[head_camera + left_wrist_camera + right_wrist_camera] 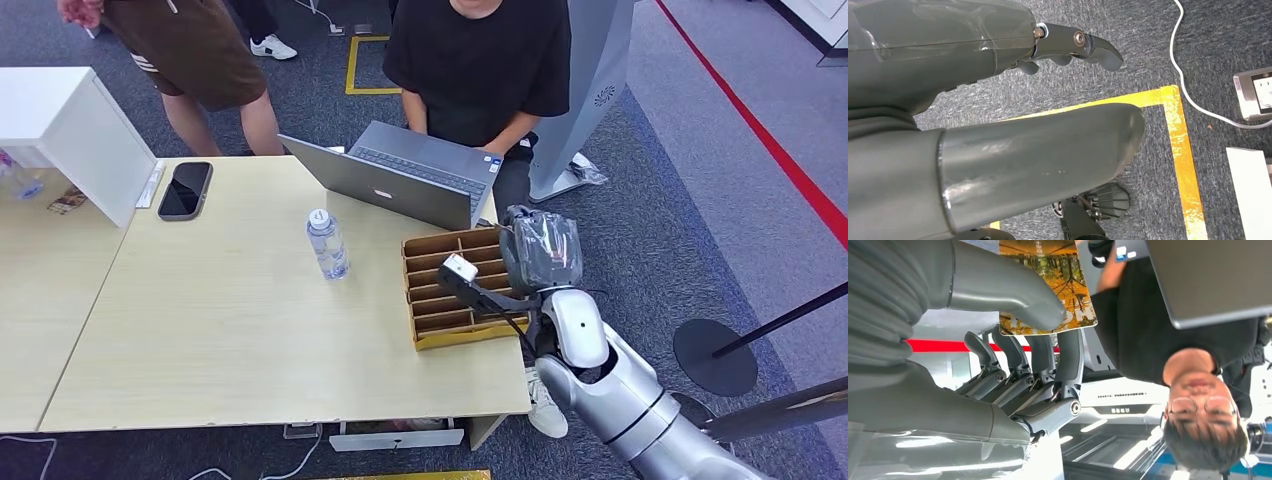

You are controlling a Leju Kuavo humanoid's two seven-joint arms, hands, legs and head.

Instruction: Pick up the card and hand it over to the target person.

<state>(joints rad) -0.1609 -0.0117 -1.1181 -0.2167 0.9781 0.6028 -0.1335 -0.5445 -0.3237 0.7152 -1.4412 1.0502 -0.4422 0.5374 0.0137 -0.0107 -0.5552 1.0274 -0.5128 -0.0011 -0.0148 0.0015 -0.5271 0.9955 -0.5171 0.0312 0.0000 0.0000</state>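
The card, printed with yellow autumn trees, is pinched between the thumb and the dark fingers of my right hand. From the head view, that hand, wrapped in clear plastic, is raised over the back right corner of a cardboard divider box; the card itself is hidden there. Just beyond the hand, a person in a black shirt sits behind an open laptop. My left hand hangs over the carpet with its thumb and fingers apart, holding nothing.
On the wooden table stand a water bottle, a dark phone and a white box. A second person in brown shorts stands at the far left. A black stand base sits on the floor to my right.
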